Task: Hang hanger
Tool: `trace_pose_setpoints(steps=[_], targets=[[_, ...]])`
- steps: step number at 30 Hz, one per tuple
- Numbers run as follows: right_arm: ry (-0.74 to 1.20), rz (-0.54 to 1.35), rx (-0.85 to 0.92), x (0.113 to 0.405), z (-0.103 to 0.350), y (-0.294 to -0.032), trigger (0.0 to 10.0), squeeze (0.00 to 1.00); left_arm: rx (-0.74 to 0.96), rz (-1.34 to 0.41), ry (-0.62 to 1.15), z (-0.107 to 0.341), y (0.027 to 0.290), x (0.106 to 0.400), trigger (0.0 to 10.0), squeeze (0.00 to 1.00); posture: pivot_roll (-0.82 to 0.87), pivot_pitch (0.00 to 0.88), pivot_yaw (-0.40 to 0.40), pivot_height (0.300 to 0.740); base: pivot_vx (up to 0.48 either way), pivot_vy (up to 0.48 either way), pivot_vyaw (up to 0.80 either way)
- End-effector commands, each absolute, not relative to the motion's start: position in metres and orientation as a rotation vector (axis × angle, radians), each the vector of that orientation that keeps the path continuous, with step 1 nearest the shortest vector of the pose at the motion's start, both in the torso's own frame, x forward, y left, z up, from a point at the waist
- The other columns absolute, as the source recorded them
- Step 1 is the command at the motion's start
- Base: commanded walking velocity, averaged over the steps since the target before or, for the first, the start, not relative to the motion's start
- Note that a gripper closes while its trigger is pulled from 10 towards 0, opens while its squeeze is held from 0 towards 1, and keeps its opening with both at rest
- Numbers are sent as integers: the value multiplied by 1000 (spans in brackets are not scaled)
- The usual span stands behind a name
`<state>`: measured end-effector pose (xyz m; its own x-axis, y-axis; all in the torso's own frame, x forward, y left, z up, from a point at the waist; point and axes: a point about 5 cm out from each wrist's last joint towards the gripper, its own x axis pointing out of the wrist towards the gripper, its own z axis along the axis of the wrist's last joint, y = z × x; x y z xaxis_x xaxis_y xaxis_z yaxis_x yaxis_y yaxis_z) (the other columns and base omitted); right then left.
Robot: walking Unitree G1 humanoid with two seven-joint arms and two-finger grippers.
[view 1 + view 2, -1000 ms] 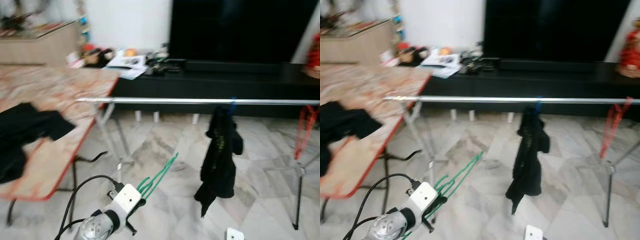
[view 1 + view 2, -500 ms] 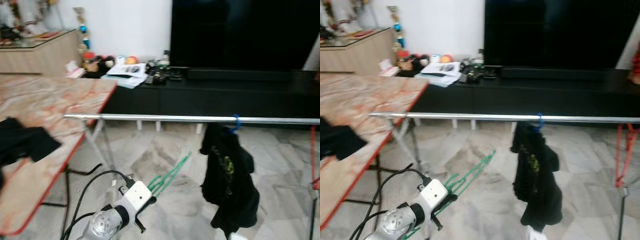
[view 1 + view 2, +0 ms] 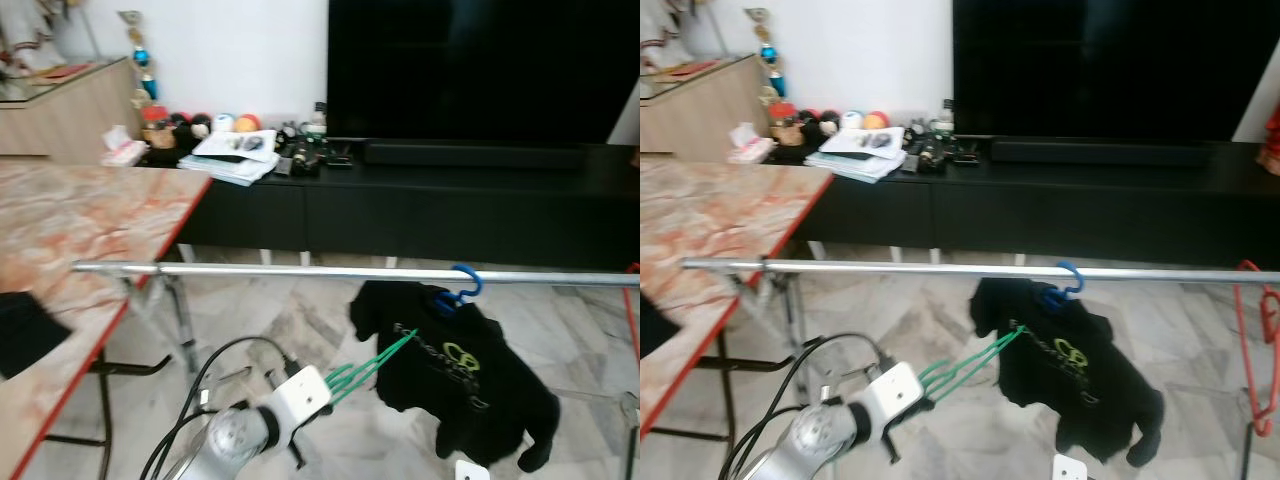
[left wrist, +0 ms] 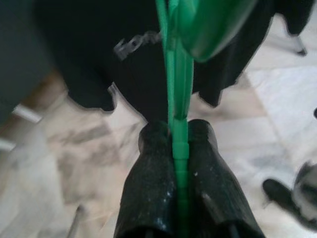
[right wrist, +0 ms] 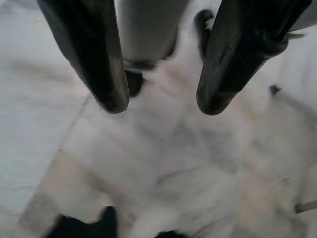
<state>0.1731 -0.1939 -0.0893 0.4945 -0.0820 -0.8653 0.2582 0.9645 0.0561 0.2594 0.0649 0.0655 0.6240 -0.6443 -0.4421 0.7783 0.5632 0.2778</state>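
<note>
Two black fingers [image 4: 148,188] of the left tool [image 4: 177,144] were pressed together on a green hanger [image 3: 368,362], pinching its thin bars between them. The hanger reached from that tool up toward a black T-shirt [image 3: 455,375], its far end in front of the cloth, below a silver rail [image 3: 300,271]. The T-shirt hung from the rail on a blue hanger [image 3: 458,289] whose hook lay over the bar. The right tool [image 5: 161,106] pointed down at the pale marble floor [image 5: 163,163], its fingers spread with nothing between them. A red hanger [image 3: 1265,330] hung near the rail's right end. Left of the rail stood a marbled tabletop [image 3: 70,215] with a red edge and a dark cloth [image 3: 25,330] on it. Behind ran a low black cabinet [image 3: 450,205] bearing papers [image 3: 235,155], small objects and a large dark screen [image 3: 470,70].
</note>
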Motion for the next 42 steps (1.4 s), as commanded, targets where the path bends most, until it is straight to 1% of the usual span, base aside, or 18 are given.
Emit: trace_pose_setpoints(steps=[1, 4, 7, 9, 15, 18, 22, 26, 30, 37, 42], targets=[[1039, -190, 180, 175, -89, -190, 10000, 0, 513, -804, 348, 60, 73, 262, 10000, 0, 164, 0, 10, 740, 0, 0, 0], [1045, -183, 173, 175, -89, -191, 10000, 0, 491, -671, 393, 61, 78, 275, 10000, 0, 166, 0, 6, 740, 0, 0, 0], [1049, -177, 170, 176, -89, -190, 10000, 0, 500, -604, 406, 63, 80, 284, 10000, 0, 161, 0, 7, 740, 0, 0, 0], [1048, -174, 171, 176, -88, -190, 10000, 0, 524, -587, 413, 65, 82, 288, 10000, 0, 158, 0, 6, 740, 0, 0, 0], [1052, -164, 160, 177, -88, -191, 10000, 0, 557, -610, 455, 64, 86, 285, 10000, 0, 168, 0, -8, 740, 0, 0, 0], [1056, -158, 148, 177, -88, -193, 10000, 0, 531, -529, 476, 64, 94, 286, 10000, 0, 176, 0, -16, 740, 0, 0, 0], [1056, -154, 141, 177, -88, -195, 10000, 0, 497, -458, 453, 67, 96, 297, 10000, 0, 177, 0, -29, 740, 0, 0, 0], [1051, -152, 139, 177, -87, -195, 10000, 0, 421, -381, 432, 76, 96, 309, 10000, 0, 163, 0, -31, 740, 0, 0, 0], [1048, -147, 123, 178, -87, -198, 10000, 0, 421, -377, 380, 87, 90, 321, 10000, 0, 156, 0, -40, 740, 0, 0, 0], [1052, -146, 117, 178, -87, -199, 10000, 0, 421, -370, 350, 93, 85, 331, 10000, 0, 152, 0, -44, 740, 0, 0, 0], [1053, -146, 115, 178, -87, -199, 10000, 0, 379, -350, 339, 98, 81, 337, 10000, 0, 148, 0, -46, 740, 0, 0, 0]])
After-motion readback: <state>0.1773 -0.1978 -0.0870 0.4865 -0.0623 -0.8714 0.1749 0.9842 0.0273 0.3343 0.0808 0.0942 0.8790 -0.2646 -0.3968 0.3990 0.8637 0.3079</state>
